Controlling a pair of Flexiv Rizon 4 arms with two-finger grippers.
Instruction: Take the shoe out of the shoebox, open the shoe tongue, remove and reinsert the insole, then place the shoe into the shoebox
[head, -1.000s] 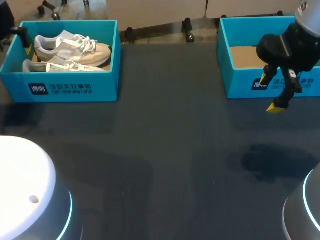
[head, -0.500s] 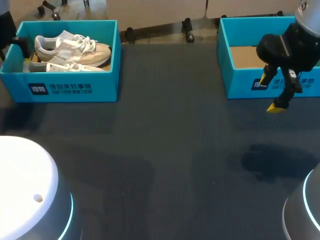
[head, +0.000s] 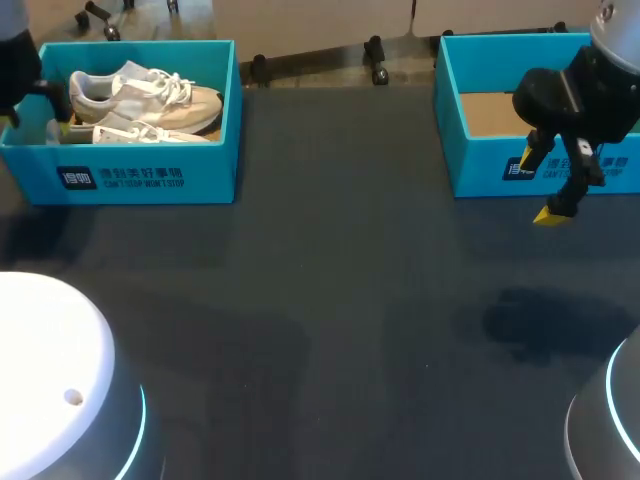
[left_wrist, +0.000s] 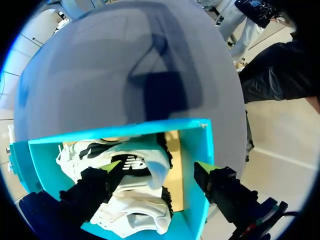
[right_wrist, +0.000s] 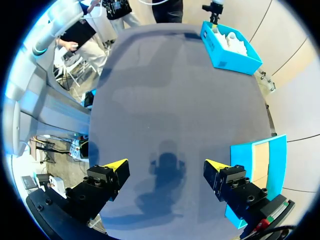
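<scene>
**Two shoes in an open teal shoebox (head: 140, 178), far left of the table.**
Pale grey-and-white lace-up trainers lie side by side inside the box, heels left, toes right. The far shoe (head: 150, 95) is beige-toned. The near shoe (head: 130, 133) is whiter and lies along the front wall. A second teal box (head: 480, 165), its brown floor showing, stands far right.
</scene>
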